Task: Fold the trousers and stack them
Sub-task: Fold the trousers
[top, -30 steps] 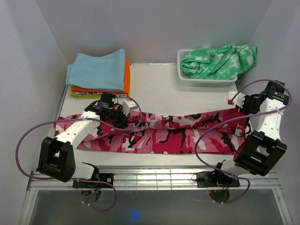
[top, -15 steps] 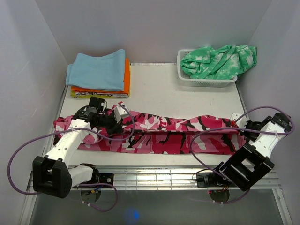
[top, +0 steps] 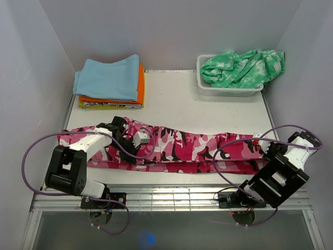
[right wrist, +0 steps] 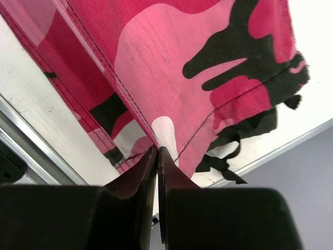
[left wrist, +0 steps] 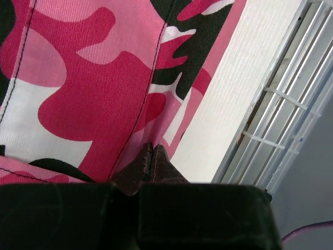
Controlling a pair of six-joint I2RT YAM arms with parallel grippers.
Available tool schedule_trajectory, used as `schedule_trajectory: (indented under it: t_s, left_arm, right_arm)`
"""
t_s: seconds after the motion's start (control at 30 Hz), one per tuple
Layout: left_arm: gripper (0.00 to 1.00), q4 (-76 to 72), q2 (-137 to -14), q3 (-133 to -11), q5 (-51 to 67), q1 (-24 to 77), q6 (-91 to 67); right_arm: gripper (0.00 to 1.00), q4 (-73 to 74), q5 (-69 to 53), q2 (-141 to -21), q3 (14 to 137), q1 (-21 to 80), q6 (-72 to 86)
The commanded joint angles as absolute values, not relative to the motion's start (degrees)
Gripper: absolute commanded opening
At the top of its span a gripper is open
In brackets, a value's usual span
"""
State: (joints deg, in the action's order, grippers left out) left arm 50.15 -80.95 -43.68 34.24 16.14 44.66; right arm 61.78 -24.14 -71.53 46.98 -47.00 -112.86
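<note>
Tabletop (top: 182,99) spreads pale beyond both of your grippers, and the trousers (top: 182,148) lie across its near part as one long pink camouflage band. The band runs from past the outer side of your left gripper (top: 134,140) to your right gripper (top: 259,142), with the middle span between the two. Your left arm is folded back on itself, elbow low near the table's front rail. Its forearm lies over the band's left end and the wrist turns inward toward the right gripper. Your right arm rises from its base, leans out to the right wall, then bends back so its wrist points inward at the left gripper. The stack of folded clothes (top: 109,82), light blue on top, sits well beyond the left gripper. The white basket (top: 229,89) holding the green tie-dye garment (top: 242,66) sits well beyond the right one. In the left wrist view, your left fingertips (left wrist: 143,159) are pressed together, pinching a ridge of the cloth near its front edge. In the right wrist view, your right fingertips (right wrist: 148,156) are likewise closed, nipping a stitched seam just inside the frayed hem (right wrist: 244,130).
</note>
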Motion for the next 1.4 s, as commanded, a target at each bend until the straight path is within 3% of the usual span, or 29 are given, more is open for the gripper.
schedule_trajectory:
  t_s: [0.0,0.2,0.53,0.73,0.77,0.8,0.83,0.87,0.9,0.97,1.0,1.03,1.17,1.37]
  left_arm:
    - [0.00,49.14,-80.86,-45.86,28.74,16.52,41.84]
    - [0.00,52.37,-78.66,-51.15,30.94,16.87,44.02]
    - [0.00,50.37,-83.22,-43.77,25.40,20.65,43.34]
    - [0.00,45.62,-89.02,-43.15,22.50,22.85,40.70]
    - [0.00,45.62,-89.82,-43.68,22.50,23.03,39.74]
    - [0.03,45.70,-90.52,-44.81,22.67,23.11,39.12]
    - [0.27,45.96,-90.96,-45.43,22.85,23.12,38.59]
    - [0.37,46.05,-90.88,-45.96,23.20,23.12,38.06]
    - [0.42,46.23,-90.36,-46.40,23.99,23.12,37.53]
    - [0.52,47.11,-87.73,-47.81,26.97,23.12,37.27]
    - [0.55,47.37,-86.58,-48.42,28.11,23.12,37.00]
    - [0.59,47.72,-85.53,-49.38,30.04,23.12,36.83]
    - [0.65,47.99,-80.69,-53.52,33.13,23.12,34.02]
    - [0.66,41.58,-79.71,-57.47,29.46,23.12,24.79]
  right_arm:
    - [0.08,57.21,-21.09,-72.24,54.22,-48.25,-144.32]
    - [0.08,64.60,-18.99,-72.60,59.33,-48.69,-144.14]
    - [0.08,56.44,-8.01,-65.14,39.93,-49.92,-150.46]
    - [0.08,54.84,-5.98,-64.33,37.53,-49.92,-150.82]
    - [0.12,54.67,-6.32,-64.51,38.40,-49.83,-149.69]
    - [0.26,54.67,-7.02,-64.51,39.28,-49.92,-148.63]
    - [0.35,55.02,-8.16,-65.21,40.59,-49.92,-147.14]
    - [0.45,57.02,-11.05,-65.74,44.69,-49.92,-144.26]
    - [0.55,58.52,-12.55,-66.44,47.26,-49.92,-142.23]
    - [0.63,63.52,-16.60,-69.86,53.41,-49.83,-137.49]
    - [0.82,69.03,-17.83,-72.05,59.62,-49.92,-135.98]
    - [0.86,71.00,-19.15,-72.94,62.20,-49.92,-134.14]
    - [0.87,74.97,-25.30,-74.62,69.08,-49.83,-125.53]
    - [0.66,67.95,-23.47,-76.46,65.13,-42.90,-100.41]
